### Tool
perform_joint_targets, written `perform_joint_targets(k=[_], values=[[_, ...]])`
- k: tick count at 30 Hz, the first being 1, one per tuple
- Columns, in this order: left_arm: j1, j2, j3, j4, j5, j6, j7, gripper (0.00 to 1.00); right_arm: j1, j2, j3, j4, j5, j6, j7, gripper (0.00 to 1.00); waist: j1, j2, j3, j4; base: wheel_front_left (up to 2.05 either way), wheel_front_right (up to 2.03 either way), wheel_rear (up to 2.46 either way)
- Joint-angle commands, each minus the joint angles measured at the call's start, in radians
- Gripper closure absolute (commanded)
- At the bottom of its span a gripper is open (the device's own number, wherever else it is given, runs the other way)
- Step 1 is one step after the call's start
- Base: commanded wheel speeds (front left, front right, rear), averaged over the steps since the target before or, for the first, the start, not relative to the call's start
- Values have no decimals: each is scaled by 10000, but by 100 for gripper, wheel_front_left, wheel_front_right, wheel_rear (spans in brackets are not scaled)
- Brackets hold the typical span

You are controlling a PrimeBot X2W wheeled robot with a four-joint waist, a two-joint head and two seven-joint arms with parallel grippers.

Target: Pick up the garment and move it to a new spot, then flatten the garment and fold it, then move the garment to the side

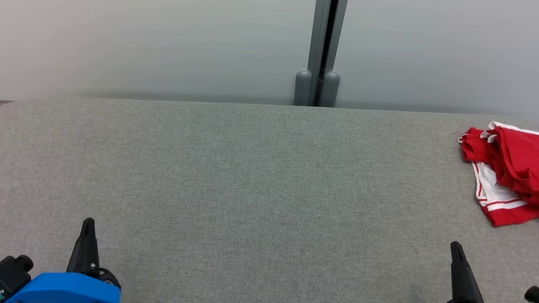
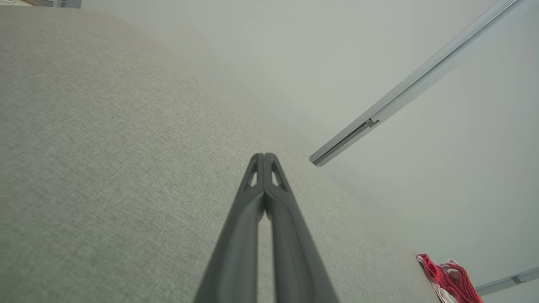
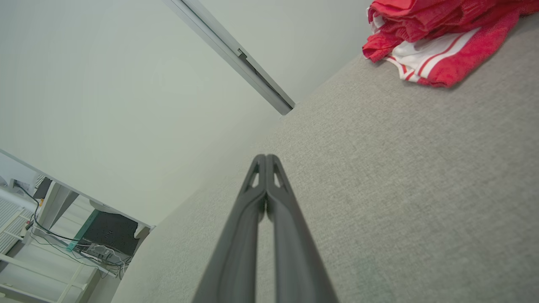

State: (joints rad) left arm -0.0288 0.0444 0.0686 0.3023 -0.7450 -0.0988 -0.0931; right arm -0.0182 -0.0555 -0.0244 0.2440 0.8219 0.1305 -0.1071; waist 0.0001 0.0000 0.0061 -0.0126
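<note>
**Plainly shut: both claws clenched on nothing, garment (image 1: 524,169) at the far right**

Both claws sat low over the near edge of the grey surface (image 1: 247,179), fingers pointing away from the robot. The left gripper (image 1: 89,223) was at the lower left of the head view and the right gripper (image 1: 456,247) at the lower right, the two well apart. Each had its two dark fingers pressed together into a single point and gripped nothing. The wrist views agreed. The left gripper's fingers (image 2: 236,235) met at the tips, with only a thin slit lower down. The right gripper's fingers (image 3: 236,240) looked the same.

The garment was red with white panels and red stripes. It lay crumpled in a loose heap, neither flattened nor folded. It was on the surface at the far right, near the back edge, and the right edge of the head view cut it off. It lay ahead and to the right of the right gripper, apart from it, and well apart from the left gripper. In the left wrist view it showed as a small red bunch at the lower right (image 2: 448,277). In the right wrist view it lay at the upper right (image 3: 438,38), on the surface beyond the fingertips.

Behind the surface stood a pale wall (image 1: 139,28) with a grey post (image 1: 325,39) at its middle. In the right wrist view a desk with cables (image 3: 97,242) stood past the surface's corner.
</note>
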Motion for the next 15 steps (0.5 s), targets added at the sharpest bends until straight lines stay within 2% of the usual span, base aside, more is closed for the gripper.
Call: perform_joint_targets(k=[1,15], values=[[-311,59,63,-176,-352,-53,75,100,-313,-92,-55,-107,350,3,76,100,-1,0,0,2,0,0,0],[-436,65,155,-274,-2192,-114,524,100,-449,-103,-197,-91,2067,3,521,100,-1,0,-5,22,0,0,0]])
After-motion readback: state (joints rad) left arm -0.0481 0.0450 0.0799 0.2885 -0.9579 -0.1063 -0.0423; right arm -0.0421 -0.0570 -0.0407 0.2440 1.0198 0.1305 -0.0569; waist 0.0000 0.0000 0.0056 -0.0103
